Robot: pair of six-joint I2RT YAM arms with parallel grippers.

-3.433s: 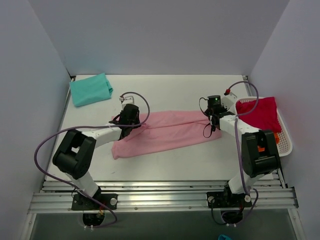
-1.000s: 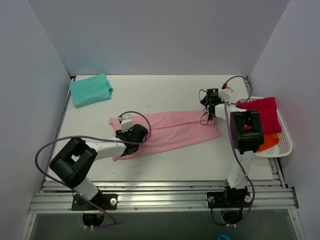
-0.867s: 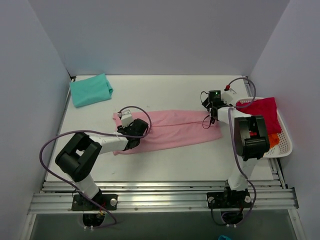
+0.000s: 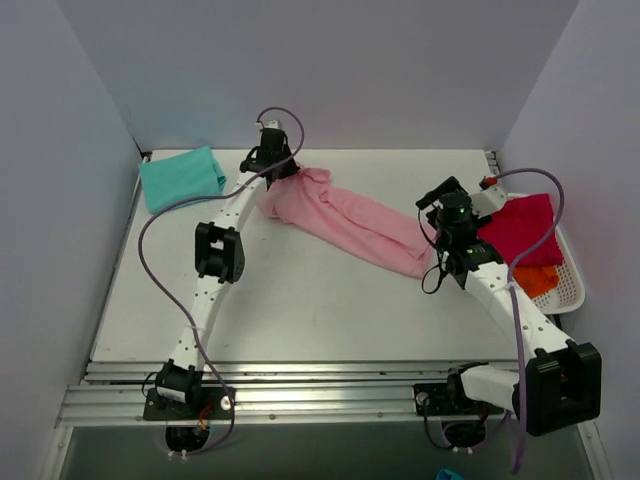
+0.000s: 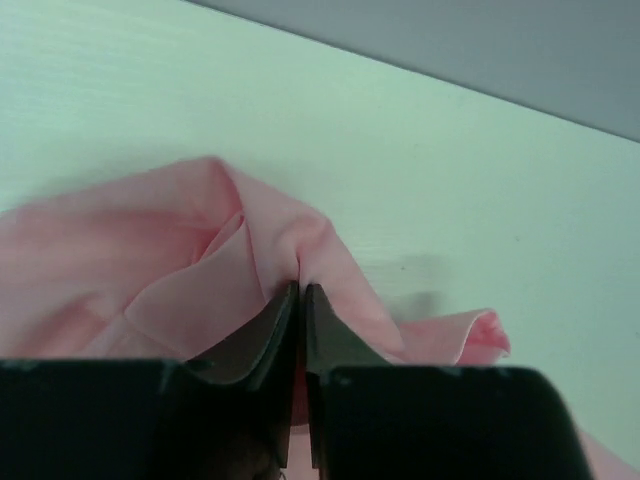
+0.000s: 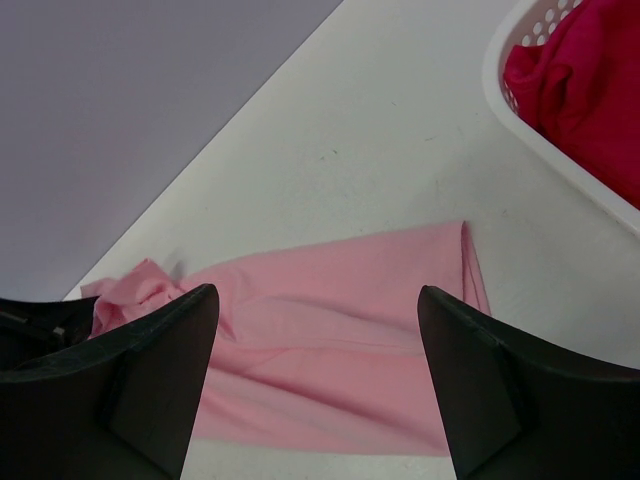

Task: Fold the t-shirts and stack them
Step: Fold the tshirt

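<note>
**Item: light pink cotton t-shirt (image 4: 350, 220), bunched into a long strip.** It is lying on the table with its long axis running on a slant. One end is reaching toward the white plastic mesh basket (image 4: 570, 290), and the other is pointing well away from it.

**Left gripper (image 4: 280, 172).** You are holding the end farthest from the basket. In the wrist view the jaws are pressing tight on a raised fold of pink cloth (image 5: 301, 290).

**Right gripper (image 4: 438, 268).** You are hovering it just above the basket-side end with the jaws standing wide and gripping nothing (image 6: 315, 300). That end's corner is showing just ahead of the right-hand finger, on the basket's side.

**Deciding relation.** The free end is lying nearest your right arm (the left is already occupied). A pinch on that corner, across the strip's axis, looks like the next call.

**Other stock.**
- A crimson red t-shirt (image 4: 520, 225) is draping over the basket, with an orange one (image 4: 535, 280) under it.
- A folded teal t-shirt (image 4: 180, 180) is sitting far from the basket, beyond the pinched end.
</note>
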